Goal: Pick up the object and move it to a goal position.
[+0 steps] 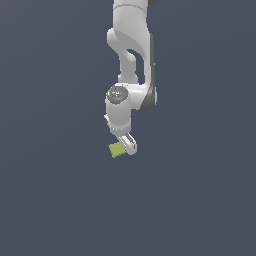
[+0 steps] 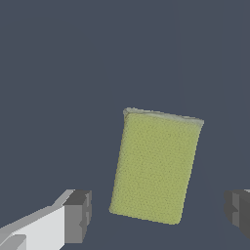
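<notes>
Dark slate-grey, featureless ground fills both views. On it lies the object (image 2: 155, 166), a flat rectangular yellow-green block with a matte, finely speckled surface and softly rounded corners. Its lower end sits between the gripper (image 2: 156, 215) fingers (image 2: 78, 216), which are spread wide, clear of it. Glossy white arm (image 1: 129, 60) links rise above.

The white arm (image 1: 131, 60) comes down from twelve o'clock over a plain dark grey-blue floor (image 1: 50, 200), its wrist bent so the gripper (image 1: 125, 145) sits just below the picture's middle. A small yellow-green block (image 1: 117, 149) lies at the gripper's eight o'clock, partly covered by it. Whether they touch cannot be told.
</notes>
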Action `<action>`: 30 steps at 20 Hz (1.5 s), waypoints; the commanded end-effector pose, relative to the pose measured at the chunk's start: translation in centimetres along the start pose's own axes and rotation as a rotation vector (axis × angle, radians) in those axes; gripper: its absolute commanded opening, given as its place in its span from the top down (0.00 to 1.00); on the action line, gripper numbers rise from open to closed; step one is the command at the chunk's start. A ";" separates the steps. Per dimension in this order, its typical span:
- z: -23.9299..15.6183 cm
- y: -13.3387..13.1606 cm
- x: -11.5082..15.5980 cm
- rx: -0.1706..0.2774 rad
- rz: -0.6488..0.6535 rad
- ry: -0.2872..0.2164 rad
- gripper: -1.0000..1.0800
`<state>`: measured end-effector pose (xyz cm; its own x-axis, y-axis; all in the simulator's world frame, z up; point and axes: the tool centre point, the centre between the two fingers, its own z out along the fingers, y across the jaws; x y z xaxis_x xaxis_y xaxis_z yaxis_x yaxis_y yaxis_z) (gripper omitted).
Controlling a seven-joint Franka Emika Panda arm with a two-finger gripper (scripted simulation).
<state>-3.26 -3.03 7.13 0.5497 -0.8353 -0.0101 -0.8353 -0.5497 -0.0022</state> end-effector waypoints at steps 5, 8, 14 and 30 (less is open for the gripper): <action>0.8 0.7 0.3 -0.001 0.111 0.007 0.04; 1.0 0.9 0.4 -0.001 0.138 0.009 0.04; 1.1 0.9 0.4 -0.002 0.146 0.010 0.04; 6.1 1.0 0.4 -0.002 0.151 0.010 0.04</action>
<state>-3.84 -3.85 1.29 0.4186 -0.9081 -0.0001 -0.9081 -0.4186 -0.0007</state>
